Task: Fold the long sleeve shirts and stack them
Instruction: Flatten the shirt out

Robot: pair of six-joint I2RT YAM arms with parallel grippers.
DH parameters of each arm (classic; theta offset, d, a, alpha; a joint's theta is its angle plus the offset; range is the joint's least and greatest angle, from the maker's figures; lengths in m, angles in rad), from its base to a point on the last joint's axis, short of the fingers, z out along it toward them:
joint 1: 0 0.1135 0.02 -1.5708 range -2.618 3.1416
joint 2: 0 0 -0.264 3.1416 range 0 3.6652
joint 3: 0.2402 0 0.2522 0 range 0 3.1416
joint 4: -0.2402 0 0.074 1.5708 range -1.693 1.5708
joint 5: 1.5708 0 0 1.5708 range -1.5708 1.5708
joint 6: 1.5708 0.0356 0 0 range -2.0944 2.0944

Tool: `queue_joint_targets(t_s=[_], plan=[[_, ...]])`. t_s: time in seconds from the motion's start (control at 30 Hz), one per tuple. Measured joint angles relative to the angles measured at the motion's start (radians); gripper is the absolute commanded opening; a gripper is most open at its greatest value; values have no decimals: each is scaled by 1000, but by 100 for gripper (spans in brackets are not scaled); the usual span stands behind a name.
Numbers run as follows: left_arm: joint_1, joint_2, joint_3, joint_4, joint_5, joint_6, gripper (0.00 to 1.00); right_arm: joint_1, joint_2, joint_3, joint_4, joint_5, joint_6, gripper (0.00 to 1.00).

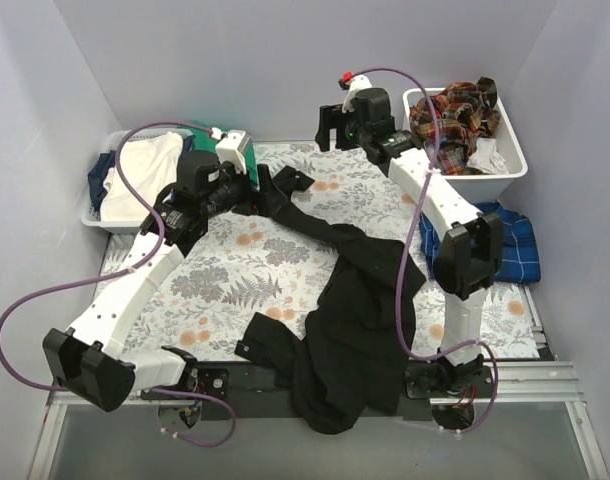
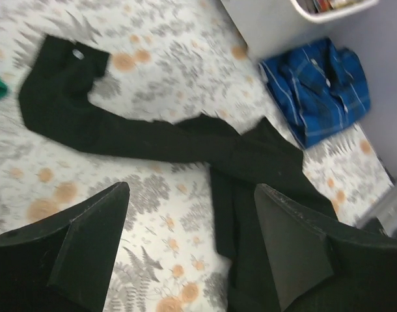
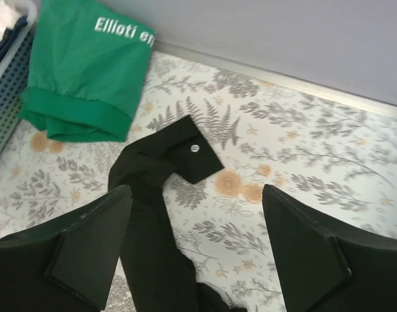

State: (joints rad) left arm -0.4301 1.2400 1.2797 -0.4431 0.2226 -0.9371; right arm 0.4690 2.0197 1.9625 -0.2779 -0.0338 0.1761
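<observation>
The black long sleeve shirt (image 1: 357, 320) sprawls across the desk (image 1: 217, 275), one sleeve reaching far-left; we see our left gripper (image 2: 192, 244) and right gripper (image 3: 195, 250) both spread wide above it.

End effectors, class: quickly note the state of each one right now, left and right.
Left end effector: open, holding nothing, above the black shirt.
Right end effector: open, holding nothing, above that shirt's cuff.
</observation>
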Motion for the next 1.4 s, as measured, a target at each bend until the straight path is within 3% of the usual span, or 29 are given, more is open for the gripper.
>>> queue_joint_targets(t_s=[0.13,0.23,0.5,0.73,1.03,1.13,1.23,1.3,1.4], plan=[[0,-31,-113,-44,185,-25,83,-4,-148,-126,-36,87,-18,90],[-14,-46,-228,-82,336,-40,84,-6,-330,-346,-68,101,-26,90],[-183,-32,-352,-86,515,-79,84,49,-572,-776,-198,116,-44,91],[-280,102,-410,-13,536,-69,81,57,-628,-903,-259,108,-21,90],[-340,298,-420,59,381,-89,79,57,-702,-943,-246,83,13,90],[-382,356,-420,64,338,-105,67,57,-722,-961,-245,83,19,90],[-417,406,-411,62,334,-135,24,57,-747,-978,-245,84,23,90],[-439,435,-386,56,308,-137,0,57,-765,-988,-245,88,26,90],[-454,439,-340,12,235,-144,0,57,-786,-1000,-246,98,27,90]])
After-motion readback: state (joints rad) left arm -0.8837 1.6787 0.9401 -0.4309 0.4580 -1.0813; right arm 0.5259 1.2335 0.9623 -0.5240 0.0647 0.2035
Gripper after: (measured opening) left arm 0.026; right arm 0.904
